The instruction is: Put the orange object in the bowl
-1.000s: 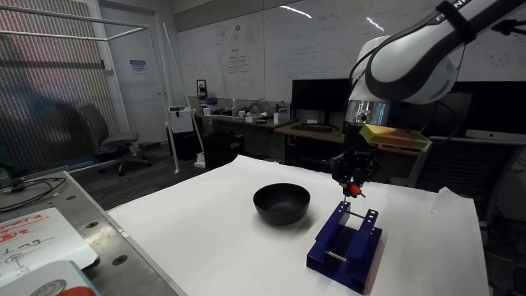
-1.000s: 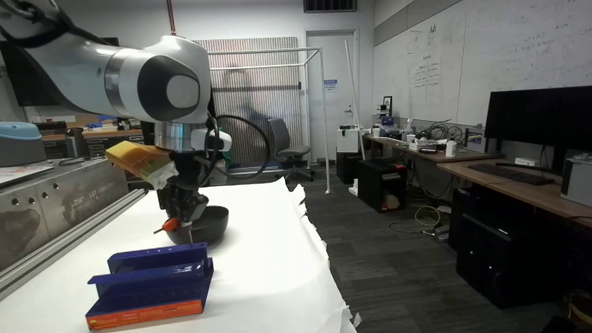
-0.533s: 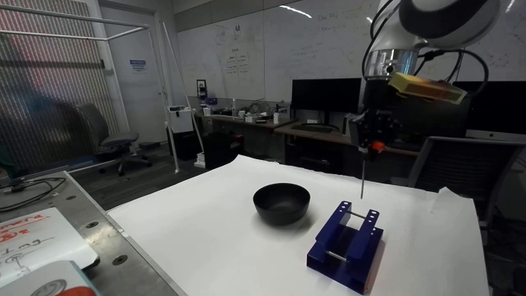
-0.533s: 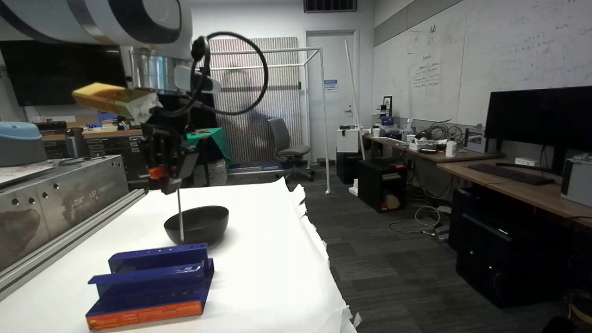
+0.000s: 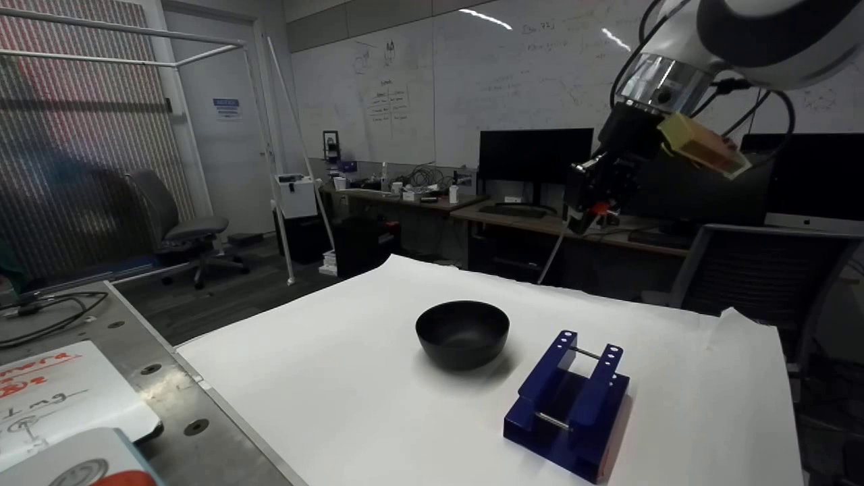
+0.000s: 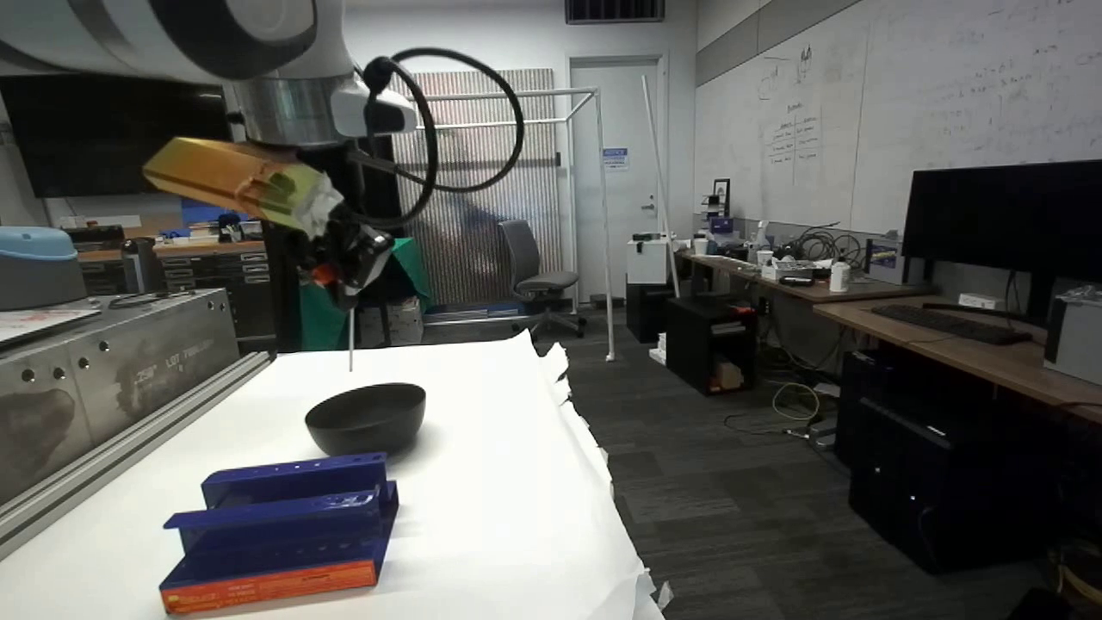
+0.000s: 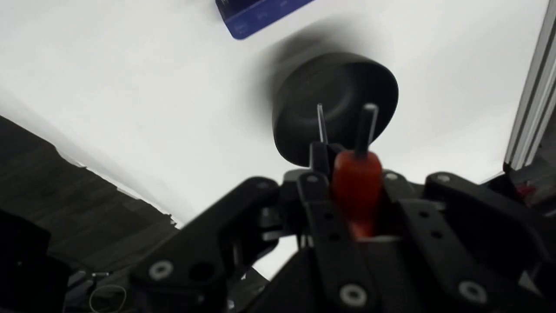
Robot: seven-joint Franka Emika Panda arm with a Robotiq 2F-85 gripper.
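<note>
The orange object is an orange-red handle (image 5: 599, 208) with a long thin metal rod and a short metal stub; it shows also in an exterior view (image 6: 324, 275) and the wrist view (image 7: 357, 191). My gripper (image 5: 584, 219) is shut on it and holds it high above the table, tilted. The rod hangs down at a slant. The round black bowl (image 5: 462, 352) stands upright on the white-covered table, also in an exterior view (image 6: 370, 428) and the wrist view (image 7: 295, 130). Nothing shows inside it. In the wrist view the rod tip overlaps the bowl, but the gripper is well above it.
A blue slotted rack (image 5: 594, 405) stands beside the bowl, also in an exterior view (image 6: 284, 514) and at the top of the wrist view (image 7: 265, 15). A metal bench (image 6: 112, 344) runs along one table edge. Desks with monitors (image 5: 536, 155) stand behind.
One second ago the rod was in the blue rack. The gripper rose with the orange object, pulled the rod clear, then tilted so the rod swung away from the rack. Bowl and rack stayed put.
</note>
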